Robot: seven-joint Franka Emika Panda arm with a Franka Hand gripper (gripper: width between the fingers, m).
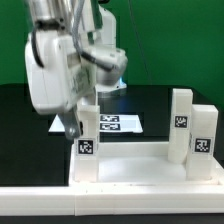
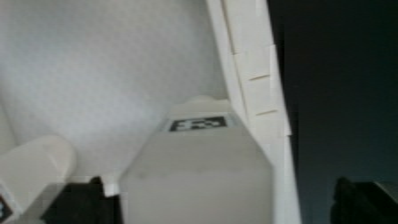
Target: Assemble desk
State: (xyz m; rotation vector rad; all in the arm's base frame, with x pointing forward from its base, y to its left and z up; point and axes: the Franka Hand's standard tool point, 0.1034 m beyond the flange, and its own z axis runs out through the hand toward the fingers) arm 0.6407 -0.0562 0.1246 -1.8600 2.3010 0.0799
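the gripper [image 1: 78, 122] hung with its jaws spread wide around the top of a white leg [image 1: 87, 128] that stood upright in the tabletop [image 1: 140, 163] corner socket on the exterior view's left. in the wrist view the tagged leg [image 2: 199, 150] sat between the dark fingertips [image 2: 84, 200], clear of both. two more legs [image 1: 181, 123] stood well off to the side. the leg looked seated; a good finish likely meant lifting straight up, without brushing it sideways. the marker board [image 1: 115, 123] lay just beyond.

Only unreadable square tags on legs [image 1: 87, 130].
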